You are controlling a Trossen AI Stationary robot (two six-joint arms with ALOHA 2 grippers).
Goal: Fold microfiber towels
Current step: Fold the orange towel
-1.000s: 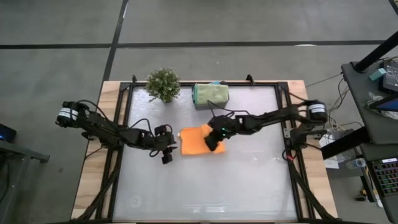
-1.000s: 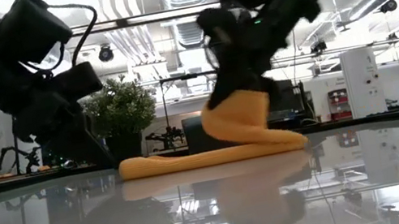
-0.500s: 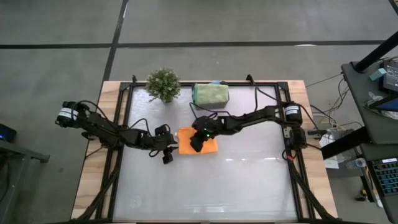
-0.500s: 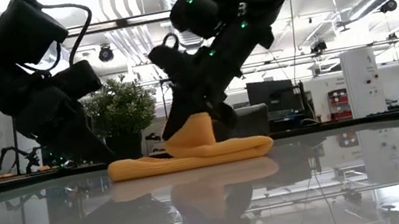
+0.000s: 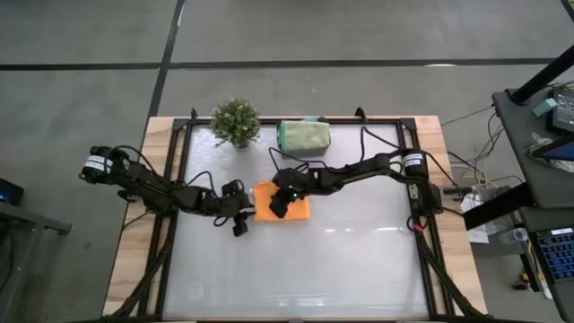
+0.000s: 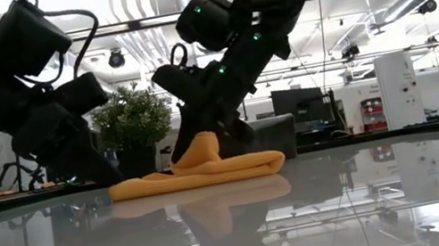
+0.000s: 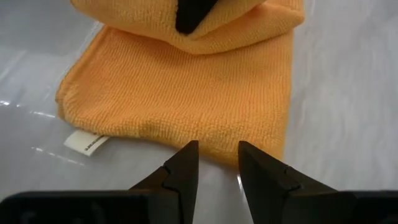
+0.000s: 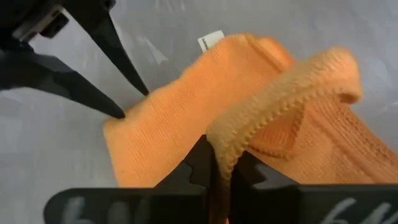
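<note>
Right end effector [image 5: 280, 203]: pressed together on a hemmed edge of the orange towel [image 5: 296, 210]. Over the last second it has carried that edge across the surface [image 5: 359, 260] toward the left arm.
Orange towel position: near the middle of the surface, just in front of the grey bin [image 5: 303, 136]. Its footprint in the high view has narrowed from a wide sheet to a compact rectangle.
Fold state: in the low view the lifted edge [image 6: 195, 151] arches over the flat lower layer [image 6: 237, 170] and is not yet laid down.
Left end effector [image 5: 239, 218]: fingers spread, holding nothing, low at the near-left edge of the towel. It has stayed there unchanged.
Other towels: a light green towel [image 5: 305, 135] rests in the bin, with a sliver of teal behind it.
Potted plant [image 5: 236, 121]: beside the bin, well apart from the work.
Meaning for the task: the fold-over stroke appears nearly complete. Judged remaining: lower the edge onto the layer beneath, align the hems, release.
Risk: the carried edge may land short or skewed.
</note>
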